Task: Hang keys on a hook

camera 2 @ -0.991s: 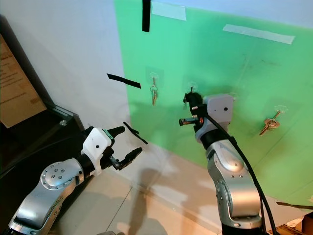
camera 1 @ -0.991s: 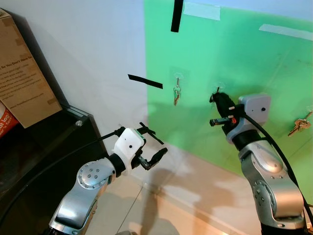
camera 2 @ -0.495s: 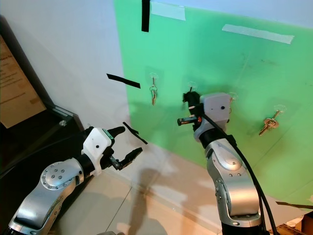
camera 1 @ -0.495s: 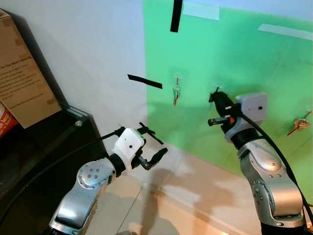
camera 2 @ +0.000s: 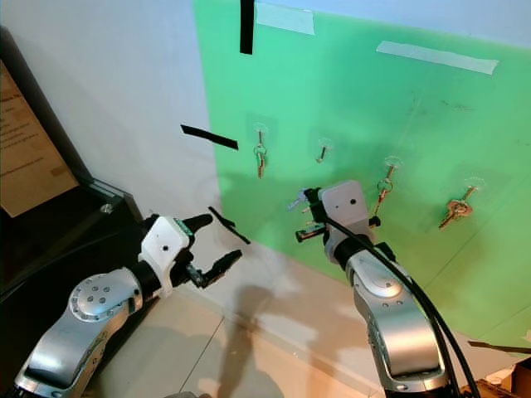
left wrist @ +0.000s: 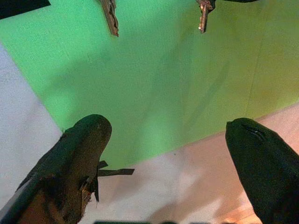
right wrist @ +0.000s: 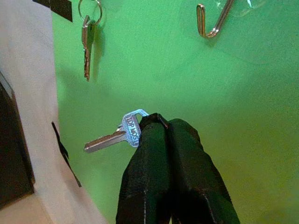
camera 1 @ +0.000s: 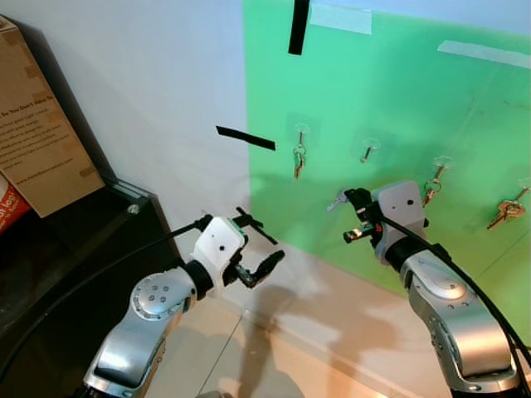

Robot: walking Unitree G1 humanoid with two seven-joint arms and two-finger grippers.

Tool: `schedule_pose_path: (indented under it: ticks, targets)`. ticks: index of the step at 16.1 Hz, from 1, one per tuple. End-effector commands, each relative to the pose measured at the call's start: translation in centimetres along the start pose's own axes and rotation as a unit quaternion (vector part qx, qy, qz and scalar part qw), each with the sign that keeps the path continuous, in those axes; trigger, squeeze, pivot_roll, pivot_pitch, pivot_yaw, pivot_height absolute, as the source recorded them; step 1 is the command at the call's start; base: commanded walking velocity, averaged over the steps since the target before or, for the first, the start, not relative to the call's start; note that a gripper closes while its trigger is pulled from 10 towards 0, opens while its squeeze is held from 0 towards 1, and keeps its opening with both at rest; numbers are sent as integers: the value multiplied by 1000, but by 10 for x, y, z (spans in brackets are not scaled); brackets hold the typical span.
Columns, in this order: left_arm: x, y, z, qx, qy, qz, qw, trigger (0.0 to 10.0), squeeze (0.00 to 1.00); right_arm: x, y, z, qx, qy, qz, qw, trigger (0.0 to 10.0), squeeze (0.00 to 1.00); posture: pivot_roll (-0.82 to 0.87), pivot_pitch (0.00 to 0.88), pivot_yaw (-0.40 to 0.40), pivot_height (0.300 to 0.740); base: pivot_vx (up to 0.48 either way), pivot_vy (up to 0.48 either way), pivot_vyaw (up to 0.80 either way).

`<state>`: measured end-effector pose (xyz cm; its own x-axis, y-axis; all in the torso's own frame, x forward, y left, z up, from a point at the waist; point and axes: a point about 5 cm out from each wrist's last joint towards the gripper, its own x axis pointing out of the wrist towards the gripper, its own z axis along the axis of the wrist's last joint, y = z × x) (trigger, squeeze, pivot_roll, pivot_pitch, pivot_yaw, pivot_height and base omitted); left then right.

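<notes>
R gripper (camera 1: 355,217) is up in front of the green board (camera 1: 398,91), fingers clenched tight on a silver key (right wrist: 117,134). The key sticks out sideways from the fingertips (right wrist: 159,122), head pinched between them, blade pointing toward the white wall (camera 1: 149,91). In the head views the key shows just left of the gripper tip, held clear of the board, not on anything.

Above the jaws and apart from them is a bare metal hook (right wrist: 209,21) on a clear pad; nothing hangs on it. Further out to the side of the jaws, nearer the board's edge, another hook carries a key set (camera 1: 299,156) on a ring, hanging straight down. On the far side of the R arm, 2 more hooks w/ keys: one set (camera 1: 433,182) just past the wrist housing, another (camera 1: 506,212) near the frame edge.

L gripper (camera 1: 255,249) is held low, well off from the board, jaws released wide w/ nothing between; the fingers (left wrist: 84,140) frame green board and pale wall beyond.

Black tape strips (camera 1: 246,138) on the wall by the board's edge. Cardboard box (camera 1: 37,133) leans on a dark cabinet (camera 1: 75,249) on the L side.
</notes>
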<state>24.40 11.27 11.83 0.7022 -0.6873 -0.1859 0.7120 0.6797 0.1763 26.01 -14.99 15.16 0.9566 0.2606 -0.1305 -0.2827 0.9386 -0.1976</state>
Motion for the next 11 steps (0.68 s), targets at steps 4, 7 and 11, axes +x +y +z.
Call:
schedule_pose_path:
  ticks: [4, 7, 11]
  targets:
    - [0, 0, 5, 7, -9, -8, 1000, 10000, 106, -6, -3, 19, 56, -51, 26, 997, 10000, 0, -66, 0, 47, 740, 0, 0, 0]
    - [1, 0, 5, 7, -9, -9, 1000, 10000, 110, -5, -9, 29, 105, -74, 9, 992, 10000, 0, -69, 0, 48, 740, 0, 0, 0]
    - [1, 0, 5, 6, -9, -9, 1000, 10000, 110, -1, -16, 36, 149, -85, -29, 985, 10000, 0, -68, 0, 48, 740, 0, 0, 0]
